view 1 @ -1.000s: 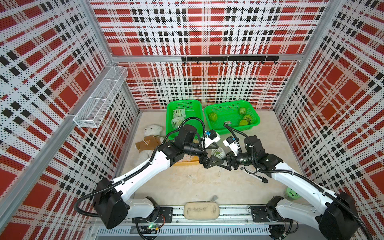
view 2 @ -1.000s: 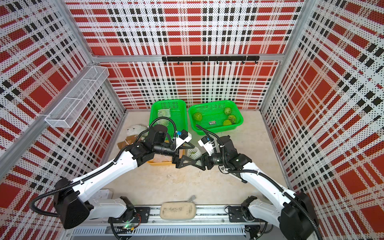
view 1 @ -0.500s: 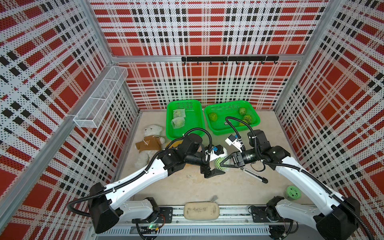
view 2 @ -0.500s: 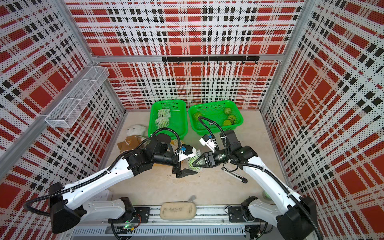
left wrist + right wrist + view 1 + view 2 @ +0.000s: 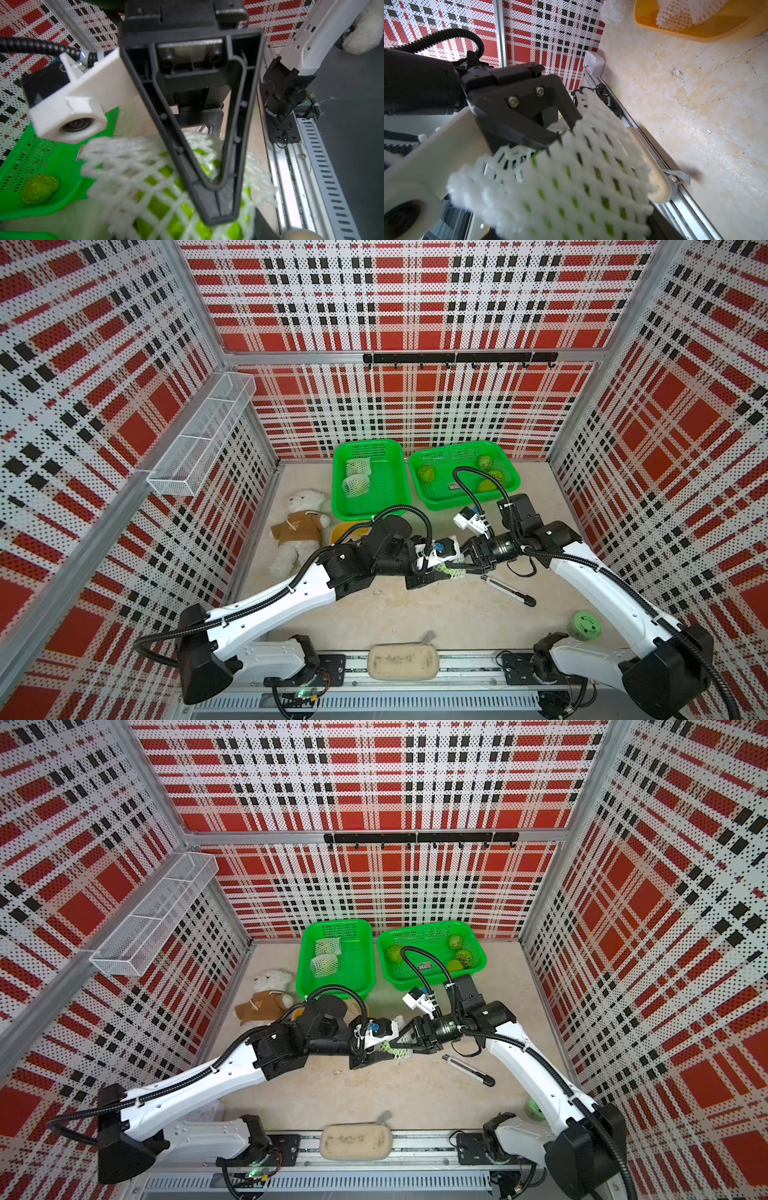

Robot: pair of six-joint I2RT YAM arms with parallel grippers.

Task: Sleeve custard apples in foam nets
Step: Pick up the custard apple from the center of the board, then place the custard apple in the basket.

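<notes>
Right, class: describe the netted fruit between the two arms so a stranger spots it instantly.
Find the two green baskets at the back wall, then come forward to where the two arms meet above the beige table. Between them is a custard apple in a white foam net, the only netted fruit outside a basket.

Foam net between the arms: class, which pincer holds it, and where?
The right pincer clamps the foam net around its middle; left pincer sits at one end, grip unclear.

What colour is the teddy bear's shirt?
The shirt is brown; it shows best in a top view.
</notes>
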